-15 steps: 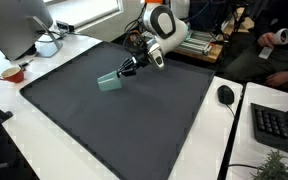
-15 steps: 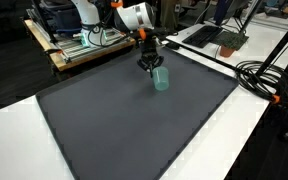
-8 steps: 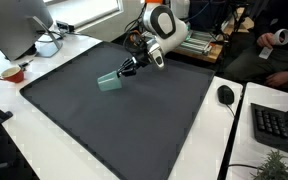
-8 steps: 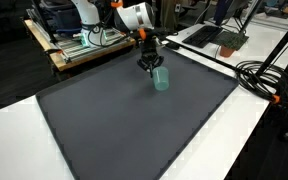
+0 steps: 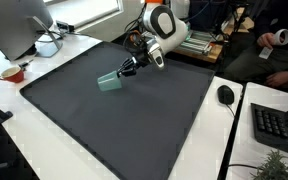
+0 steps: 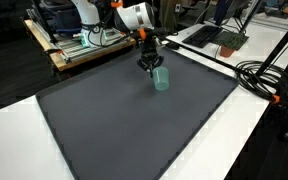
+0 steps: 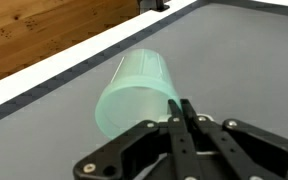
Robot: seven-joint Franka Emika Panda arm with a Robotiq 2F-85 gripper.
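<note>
Pale-green translucent plastic cup (image 5: pixel 109 81) is seen in an exterior view near the far edge of a dark grey mat (image 5: pixel 134 125) that is laid over the white counter (image 5: pixel 14 135). It is tipped at a slant because the black gripper (image 5: pixel 125 70) reaches it at an angle from the arm's side.

In an exterior view from the opposite side, the cup (image 6: pixel 161 79) is shown just beside and below the gripper (image 6: pixel 150 66), with its base low over the mat (image 6: pixel 134 125). Whether the base touches the mat cannot be told.

In the wrist view, the jaws of the gripper (image 7: pixel 179 112) are pressed nearly together, and the cup's (image 7: pixel 134 90) thin rim wall appears to be pinched between them, so the body is left hanging free. A wooden panel (image 7: pixel 44 35) is seen beyond the counter's pale edge.
</note>
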